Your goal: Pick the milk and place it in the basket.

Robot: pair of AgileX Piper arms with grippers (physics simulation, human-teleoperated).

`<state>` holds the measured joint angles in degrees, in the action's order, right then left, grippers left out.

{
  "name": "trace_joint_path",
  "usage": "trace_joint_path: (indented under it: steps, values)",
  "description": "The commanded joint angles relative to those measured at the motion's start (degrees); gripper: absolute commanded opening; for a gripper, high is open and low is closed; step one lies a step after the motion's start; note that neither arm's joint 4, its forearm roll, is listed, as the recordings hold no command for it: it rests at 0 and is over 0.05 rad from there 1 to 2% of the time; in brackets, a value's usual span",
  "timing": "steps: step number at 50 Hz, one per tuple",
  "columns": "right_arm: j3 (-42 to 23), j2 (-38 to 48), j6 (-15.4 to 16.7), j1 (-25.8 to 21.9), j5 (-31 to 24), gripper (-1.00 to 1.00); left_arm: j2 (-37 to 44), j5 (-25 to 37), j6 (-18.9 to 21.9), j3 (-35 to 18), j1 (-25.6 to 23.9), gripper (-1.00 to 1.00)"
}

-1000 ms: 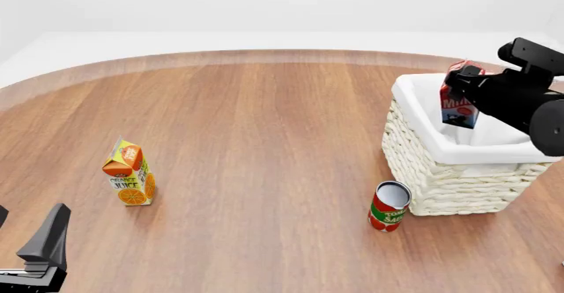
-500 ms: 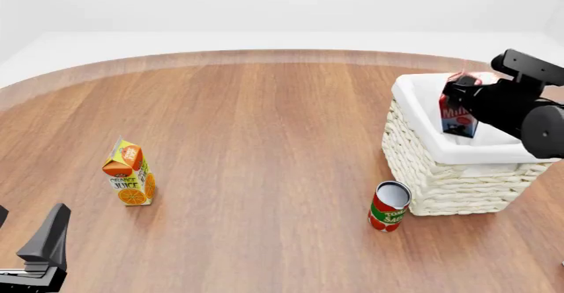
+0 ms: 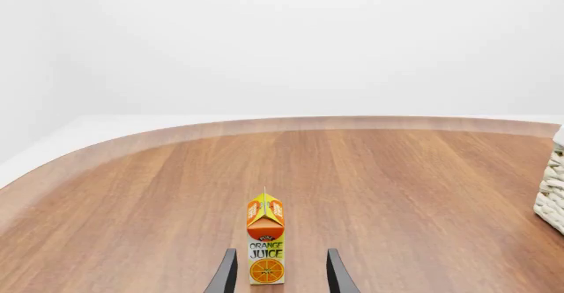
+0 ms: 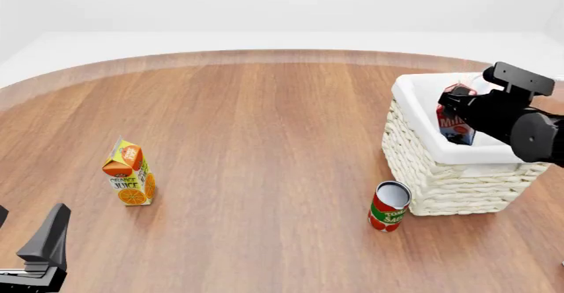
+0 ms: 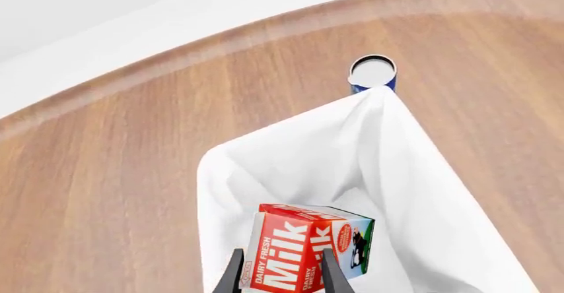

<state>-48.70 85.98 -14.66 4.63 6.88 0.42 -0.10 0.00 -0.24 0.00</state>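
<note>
The milk (image 4: pixel 456 125), a red-topped carton with white "Milk" lettering, hangs tilted inside the basket (image 4: pixel 445 174), its lower part below the liner rim. My right gripper (image 4: pixel 458 100) is shut on the milk's upper part. In the right wrist view the milk (image 5: pixel 304 250) sits between the two fingers (image 5: pixel 329 273) over the white liner (image 5: pixel 370 148). My left gripper (image 4: pixel 44 250) is open and empty low at the near left. In the left wrist view the left gripper (image 3: pixel 280 257) points at the juice carton.
An orange juice carton (image 4: pixel 129 173) stands upright on the left of the wooden table (image 4: pixel 264 128); it also shows in the left wrist view (image 3: pixel 265 240). A red tomato can (image 4: pixel 389 206) stands close to the basket's near left corner. The basket's edge (image 3: pixel 551 194) shows in the left wrist view.
My right gripper has moved down and slightly left with the milk, lowering it deeper into the basket. The left arm, juice carton and can have not moved.
</note>
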Motion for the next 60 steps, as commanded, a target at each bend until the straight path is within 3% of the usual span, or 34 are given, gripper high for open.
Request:
trace_joint_path:
  steps: [1, 48, 49, 60]
  values:
    - [-0.7, 0.9, -1.1, 1.0, 1.6, -1.0, 0.0, 0.0, 0.0, 0.0, 0.0, 1.0]
    - [-1.0, 4.9, -1.2, 3.5, 3.8, -1.0, 0.0, 0.0, 0.0, 0.0, 0.0, 1.0]
    - [-1.0, 4.9, -1.1, 3.5, 3.7, 1.0, 0.0, 0.0, 0.0, 0.0, 0.0, 1.0]
    - [-1.1, 4.8, -1.1, 3.7, 3.7, 1.0, 0.0, 0.0, 0.0, 0.0, 0.0, 1.0]
